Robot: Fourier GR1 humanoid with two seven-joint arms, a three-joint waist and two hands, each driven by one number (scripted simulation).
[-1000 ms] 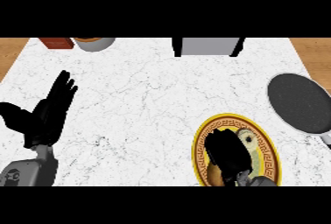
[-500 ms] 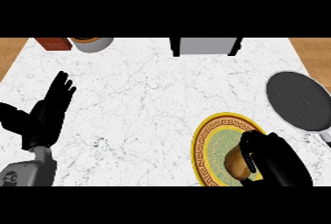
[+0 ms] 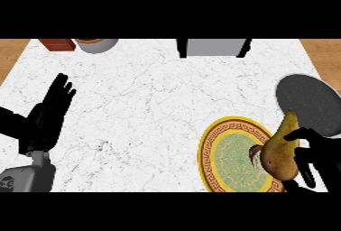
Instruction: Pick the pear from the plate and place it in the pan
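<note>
Pear (image 3: 282, 150) sits in the curled fingers of the right hand (image 3: 311, 155), over the right rim of the plate (image 3: 223, 155), just below the pan (image 3: 309, 103). Left hand (image 3: 47, 115) rests open at the marble counter's (image 3: 160, 94) left edge, fingers up.

White marble counter (image 3: 166, 99) (grey-veined), wood strips (image 3: 13, 54) flanking.

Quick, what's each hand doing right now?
Left hand: open, resting at the left.
Right hand: closed on the yellow-brown pear.
</note>
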